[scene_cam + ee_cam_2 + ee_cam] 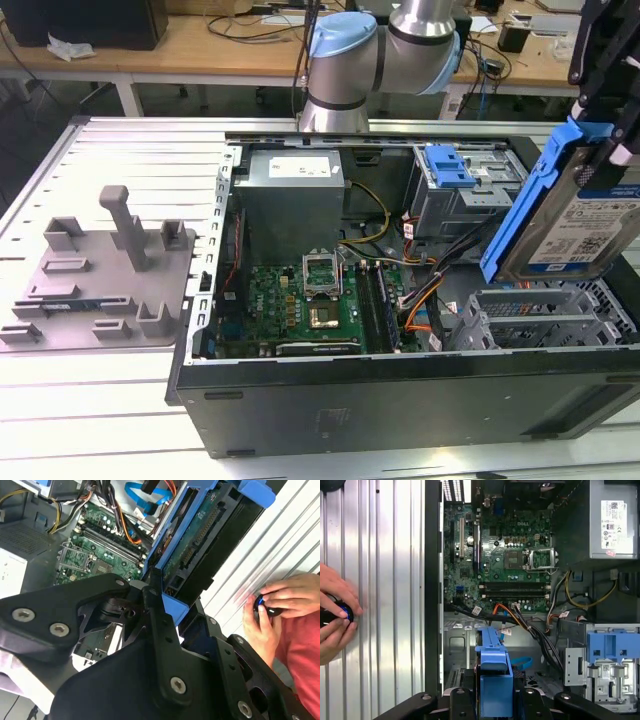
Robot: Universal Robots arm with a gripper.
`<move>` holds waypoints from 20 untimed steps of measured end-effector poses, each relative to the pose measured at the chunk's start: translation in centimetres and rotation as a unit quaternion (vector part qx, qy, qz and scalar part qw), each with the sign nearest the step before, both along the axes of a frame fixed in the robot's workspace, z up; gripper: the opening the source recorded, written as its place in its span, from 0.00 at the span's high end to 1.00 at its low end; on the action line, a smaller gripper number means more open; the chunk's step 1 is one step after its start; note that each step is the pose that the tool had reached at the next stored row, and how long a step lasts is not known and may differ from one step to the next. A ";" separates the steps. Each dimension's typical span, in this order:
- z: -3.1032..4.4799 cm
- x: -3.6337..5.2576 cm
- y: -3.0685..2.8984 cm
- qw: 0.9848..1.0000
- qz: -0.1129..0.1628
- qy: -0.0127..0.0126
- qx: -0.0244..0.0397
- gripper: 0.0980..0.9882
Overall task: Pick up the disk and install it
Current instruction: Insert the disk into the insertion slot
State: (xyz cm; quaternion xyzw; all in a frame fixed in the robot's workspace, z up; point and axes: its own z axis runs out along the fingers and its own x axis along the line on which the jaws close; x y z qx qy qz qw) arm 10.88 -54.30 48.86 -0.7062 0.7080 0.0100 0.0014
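The disk (575, 225) hangs tilted on edge above the open computer case (400, 395), at the exterior view's right. It is silver with a white-and-blue label and blue side rails. My gripper (607, 125) holds its upper end. In the second wrist view the disk (210, 535) shows edge-on with its connector side visible, between the black fingers of the gripper (175, 607). In the first wrist view the blue rail of the disk (495, 677) sits in the gripper (495, 696), over the empty drive bay (457, 645) inside the case.
Inside the case are a big grey box (295, 190), a green motherboard (310, 300), a grey cage with a blue latch (450, 180), loose cables (420, 300) and a lower metal bay (545, 315). A grey fixture plate (100, 270) lies at the exterior view's left. A person's hands (335, 615) hold a small device beside the case.
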 end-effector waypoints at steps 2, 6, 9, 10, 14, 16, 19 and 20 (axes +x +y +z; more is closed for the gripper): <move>-0.04 0.32 0.00 1.000 0.000 0.000 0.000 0.70; -0.11 0.59 0.00 1.000 0.000 0.000 0.000 0.70; -0.15 0.67 0.00 1.000 0.000 0.000 0.000 0.70; -0.15 0.67 0.00 1.000 0.000 0.000 0.000 0.70; -0.18 0.67 -0.01 1.000 0.000 0.000 0.000 0.70; -0.23 0.67 -0.03 1.000 0.000 0.000 0.000 0.70; -0.26 0.67 -0.14 1.000 0.000 0.000 0.000 0.70; -0.29 0.67 -0.20 1.000 0.000 0.000 0.000 0.70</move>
